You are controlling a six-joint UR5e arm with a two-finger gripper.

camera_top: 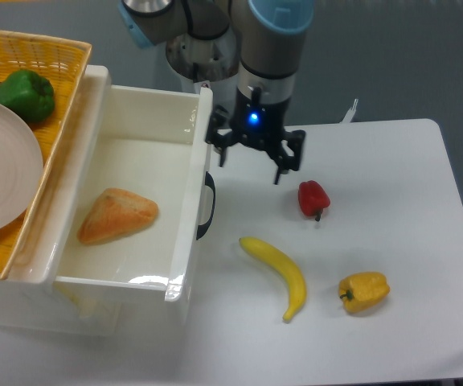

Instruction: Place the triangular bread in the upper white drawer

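Observation:
The triangular bread (117,215), a golden-orange wedge, lies flat on the floor of the upper white drawer (185,241), toward its left side. The drawer stands pulled out, its black curved handle facing right. My gripper (251,163) hangs above the table just right of the drawer's front wall, fingers spread open with nothing between them, well clear of the bread.
A yellow wicker basket (63,96) with a white plate (2,173) and a green pepper (24,95) overhangs the drawer's left wall. On the table to the right lie a red pepper (313,198), a banana (278,274) and a yellow bell pepper (363,291).

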